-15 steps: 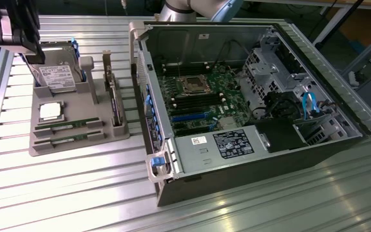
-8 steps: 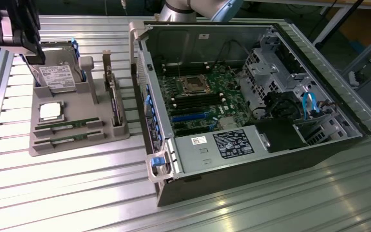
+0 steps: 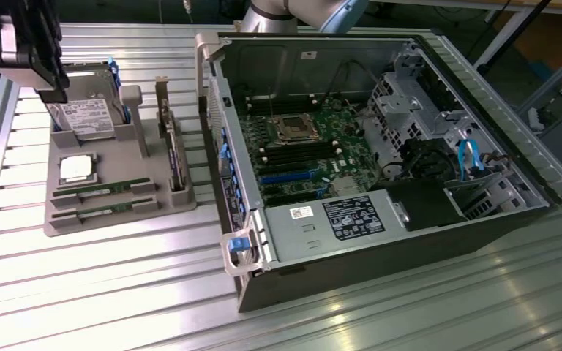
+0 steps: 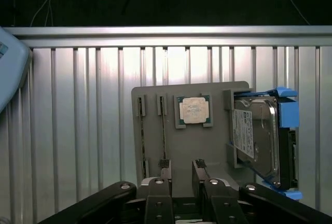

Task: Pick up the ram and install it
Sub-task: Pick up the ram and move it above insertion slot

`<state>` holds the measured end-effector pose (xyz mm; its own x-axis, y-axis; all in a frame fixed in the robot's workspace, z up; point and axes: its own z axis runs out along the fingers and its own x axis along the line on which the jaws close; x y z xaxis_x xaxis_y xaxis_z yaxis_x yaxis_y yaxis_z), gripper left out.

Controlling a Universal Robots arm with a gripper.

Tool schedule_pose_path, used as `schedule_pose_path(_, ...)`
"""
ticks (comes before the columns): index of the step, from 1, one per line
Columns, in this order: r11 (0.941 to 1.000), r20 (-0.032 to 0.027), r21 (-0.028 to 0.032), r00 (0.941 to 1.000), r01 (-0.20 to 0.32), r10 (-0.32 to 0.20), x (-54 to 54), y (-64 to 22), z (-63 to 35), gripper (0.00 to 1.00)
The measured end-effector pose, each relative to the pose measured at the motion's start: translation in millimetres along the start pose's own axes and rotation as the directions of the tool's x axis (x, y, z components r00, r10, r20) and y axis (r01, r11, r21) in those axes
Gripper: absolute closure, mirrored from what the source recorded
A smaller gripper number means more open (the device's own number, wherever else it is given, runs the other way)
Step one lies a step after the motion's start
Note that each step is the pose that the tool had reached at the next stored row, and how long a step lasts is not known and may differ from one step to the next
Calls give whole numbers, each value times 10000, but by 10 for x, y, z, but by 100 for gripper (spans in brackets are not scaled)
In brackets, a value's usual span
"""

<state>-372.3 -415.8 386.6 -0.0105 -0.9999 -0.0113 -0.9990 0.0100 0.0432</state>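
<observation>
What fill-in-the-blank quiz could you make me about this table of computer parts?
The gray tray holds ____ ram sticks. The hard drive sits in a ____ carrier. The tool hangs over the tray, fingers apart, holding ____.
Missing words: two; blue; nothing.

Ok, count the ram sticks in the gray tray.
2. One ram stick stands in the slot of the tray next to the CPU chip; the other in the slot beyond it. None looks hidden.
</observation>
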Motion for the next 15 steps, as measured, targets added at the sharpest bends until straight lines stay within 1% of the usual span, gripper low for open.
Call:
schedule_pose_path(3,10000,6,3,10000,0,0,0,0,6,70)
schedule_pose_path(5,10000,29,2,10000,0,0,0,-1,29,70)
schedule_pose_path(8,10000,66,1,10000,2,-2,1,-3,89,70)
schedule_pose_path(11,10000,104,1,9999,5,-5,4,-7,170,70)
schedule_pose_path(15,10000,134,2,9999,6,-6,6,-11,258,70)
